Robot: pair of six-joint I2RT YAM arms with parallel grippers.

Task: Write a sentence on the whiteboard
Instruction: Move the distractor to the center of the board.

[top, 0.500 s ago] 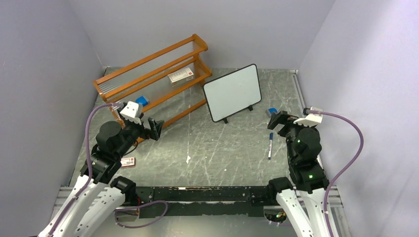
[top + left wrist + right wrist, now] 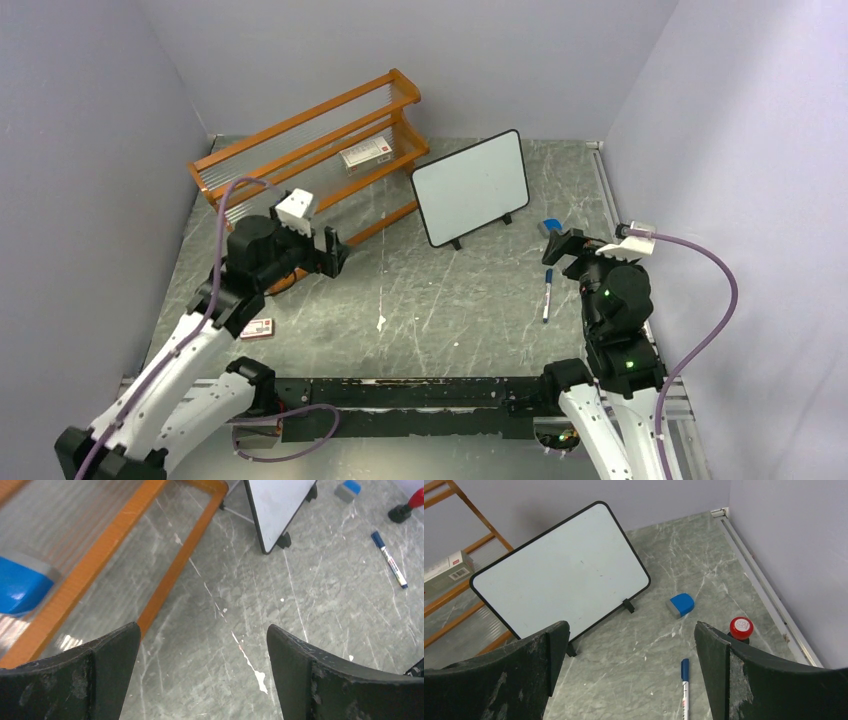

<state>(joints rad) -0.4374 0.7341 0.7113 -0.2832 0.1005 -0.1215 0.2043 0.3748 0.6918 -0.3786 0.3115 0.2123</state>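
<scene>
While both claws stand wide open and hold nothing, we see the left gripper (image 2: 335, 252) hanging over the grey marbled table (image 2: 420, 310). The orange wooden rack (image 2: 310, 150) lies just to its left, with a blue block (image 2: 20, 585) on the rack's low shelf. Ahead of this claw and to its right stands the whiteboard (image 2: 470, 187), upright on two black feet, its face plain white. The right gripper (image 2: 562, 247) has the board ahead and to its left. A blue eraser (image 2: 680, 605) lies straight ahead of it, a blue-capped marker (image 2: 684, 690) lies on the table between its fingers, and a red-capped black knob (image 2: 740, 627) sits ahead to its right.
</scene>
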